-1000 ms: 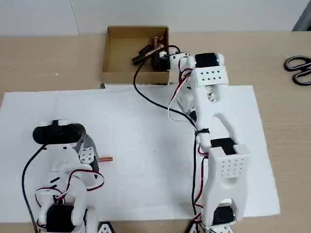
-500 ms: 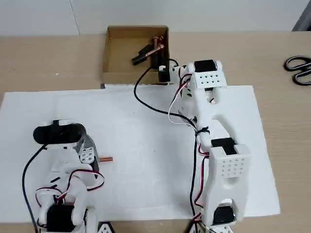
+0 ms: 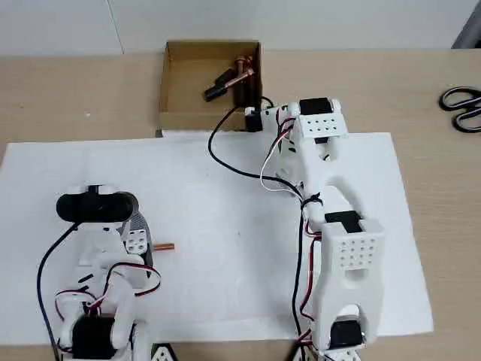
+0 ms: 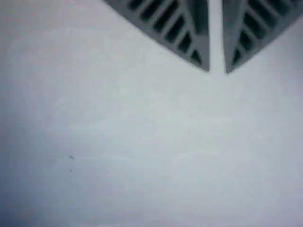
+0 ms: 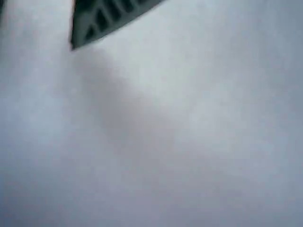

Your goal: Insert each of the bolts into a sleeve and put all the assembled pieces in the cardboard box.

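High view: a pale wooden table [image 3: 75,83] carries a wide white paper sheet [image 3: 210,195]. Past the table's far edge the room shows as a plain white area [image 3: 301,22], wall or floor I cannot tell. Black-handled scissors [image 3: 461,107] lie on the wood, well off to the outer side of the right arm [image 3: 331,195].

The left gripper [image 4: 218,71] hangs close over bare paper. Its ribbed grey fingers [image 4: 184,28] stand all but together, with a thin slit of paper between them, and they hold nothing. One copper bolt [image 3: 164,246] lies flat on the sheet just beside that gripper, on the side toward the right arm.

The cardboard box [image 3: 203,120] sits on the wood at the sheet's far edge, well apart from the left jaws and near the right arm's wrist end. Inside it lie assembled pieces [image 3: 229,75], dark sleeves with copper bolts.

The right gripper [image 5: 102,21] is over a pale, blurred surface, and I cannot tell whether it is open or closed.
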Action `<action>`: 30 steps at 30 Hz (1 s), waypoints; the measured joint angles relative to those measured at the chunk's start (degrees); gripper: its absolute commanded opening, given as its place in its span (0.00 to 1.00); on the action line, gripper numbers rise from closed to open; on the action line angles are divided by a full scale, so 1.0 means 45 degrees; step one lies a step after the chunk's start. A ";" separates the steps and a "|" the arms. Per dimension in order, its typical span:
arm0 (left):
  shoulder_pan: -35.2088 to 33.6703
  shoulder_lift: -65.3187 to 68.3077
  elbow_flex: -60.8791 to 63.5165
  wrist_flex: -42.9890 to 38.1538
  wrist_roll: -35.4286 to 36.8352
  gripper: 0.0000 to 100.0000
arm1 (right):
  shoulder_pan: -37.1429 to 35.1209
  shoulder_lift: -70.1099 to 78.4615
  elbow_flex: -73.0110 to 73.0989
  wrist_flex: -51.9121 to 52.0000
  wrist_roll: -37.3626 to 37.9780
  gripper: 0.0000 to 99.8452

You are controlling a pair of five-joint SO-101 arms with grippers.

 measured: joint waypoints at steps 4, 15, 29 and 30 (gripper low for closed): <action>0.0000 0.0000 0.0000 0.0000 0.0000 0.01 | 0.0254 0.0098 -0.0156 -0.0078 0.0000 0.07; 0.0000 0.0000 0.0410 0.0000 0.0000 0.01 | 0.0410 0.0098 -0.0156 -0.0293 0.0000 0.06; 0.0000 0.0000 0.0410 0.0000 0.0000 0.01 | 0.0410 0.0469 -0.0195 -0.0293 0.0000 0.01; 0.0000 0.0000 0.0410 0.0000 0.0059 0.01 | 0.0410 0.0488 -0.0293 -0.0293 0.0000 0.01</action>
